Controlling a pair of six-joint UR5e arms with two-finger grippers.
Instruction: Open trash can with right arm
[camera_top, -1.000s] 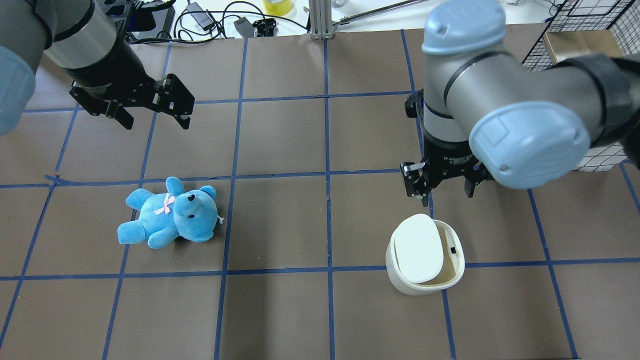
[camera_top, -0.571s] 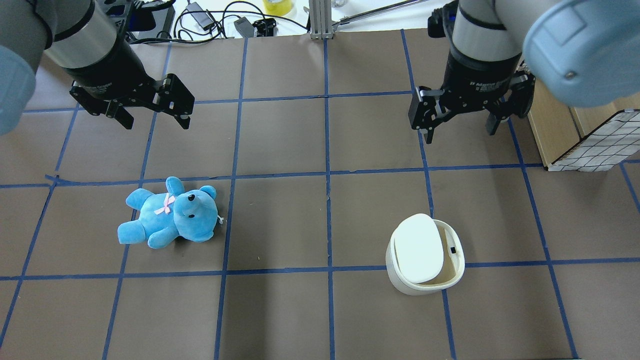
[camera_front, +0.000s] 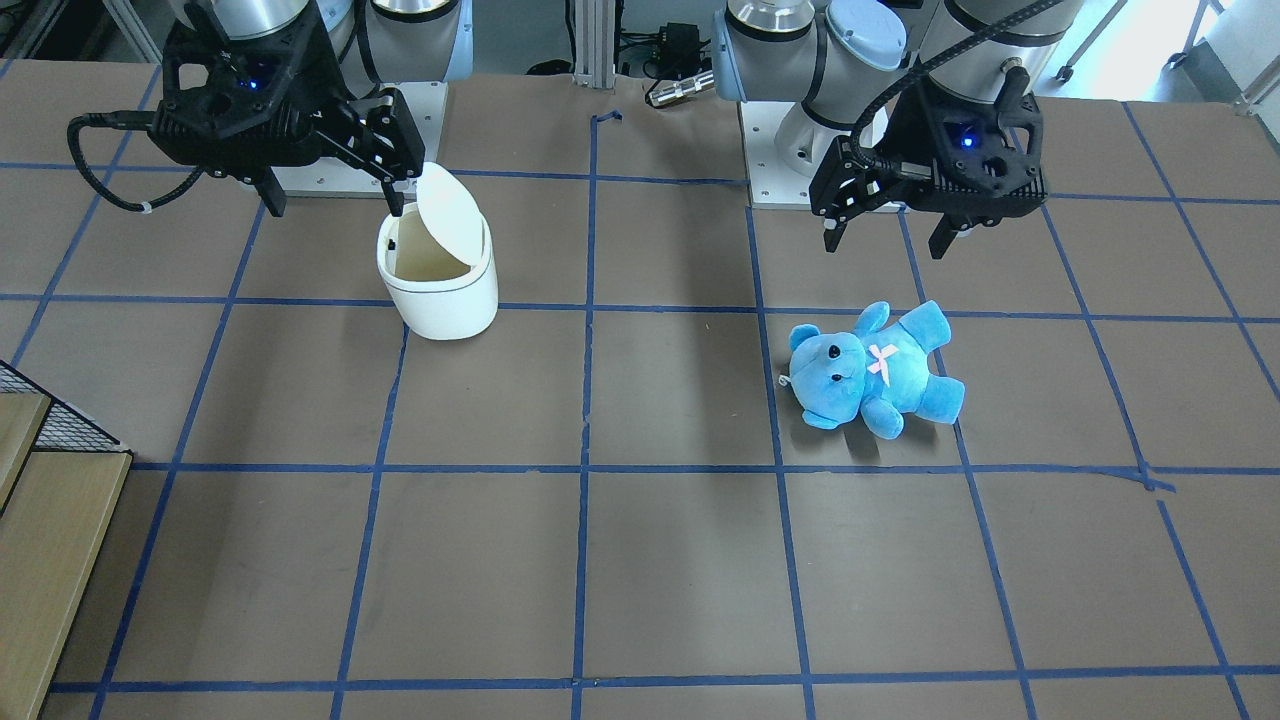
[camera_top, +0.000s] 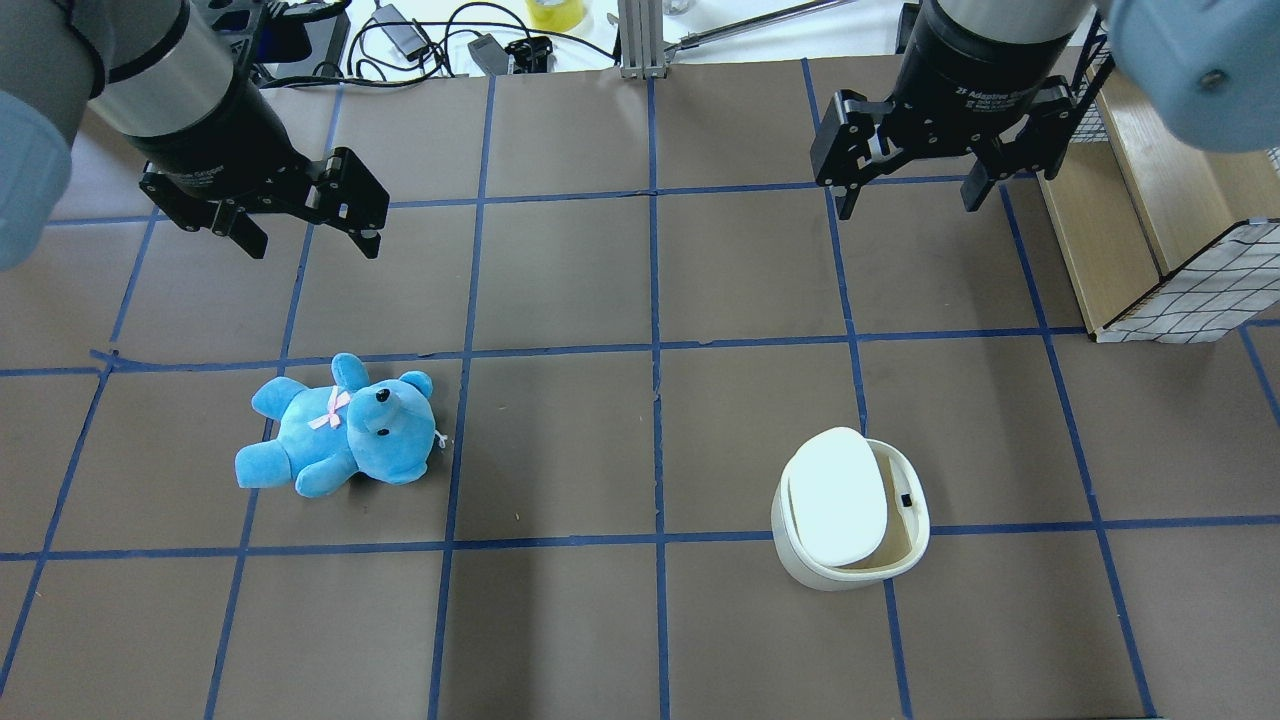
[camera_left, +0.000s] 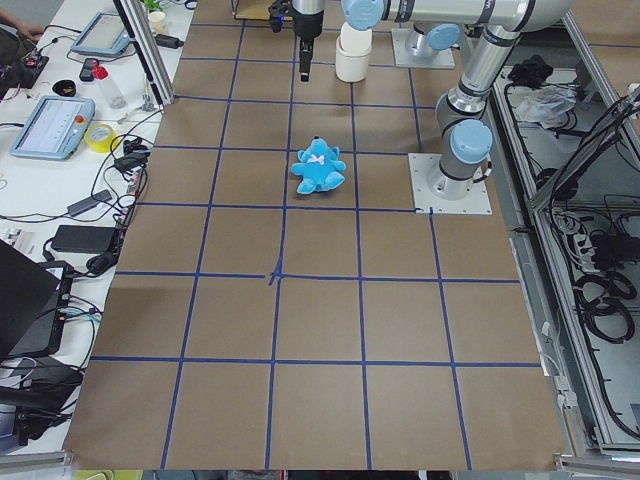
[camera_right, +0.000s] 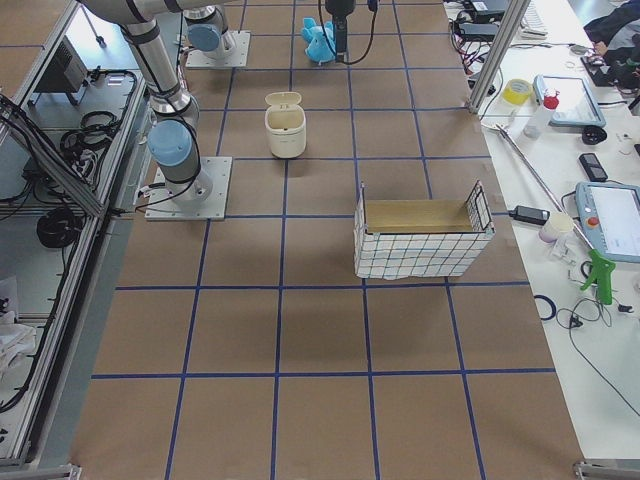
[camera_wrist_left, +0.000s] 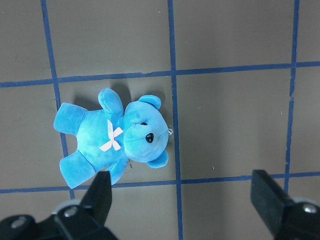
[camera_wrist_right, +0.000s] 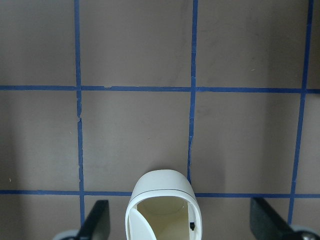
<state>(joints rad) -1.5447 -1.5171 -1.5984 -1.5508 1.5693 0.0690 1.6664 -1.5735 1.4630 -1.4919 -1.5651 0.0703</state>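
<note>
Retreat of the right arm after lid contact. A second ago the right jaws hung just beyond the far rim of the trash can; they now sit withdrawn toward the far edge of the surface, raised and clear of the can, spread wide and holding nothing. The can stands upright on the robot's right half, straddling a blue tape line, unmoved across the interval. Its swing lid rests tilted inside the rim, exposing the interior along one side, so the opening step appears complete and the withdrawal reads as a closing move. The left jaws, likewise wide open and empty, hover over the blue teddy bear, which lies well apart from the can. A wire basket stands at the right end. Nothing obstructs the can's mouth.
</note>
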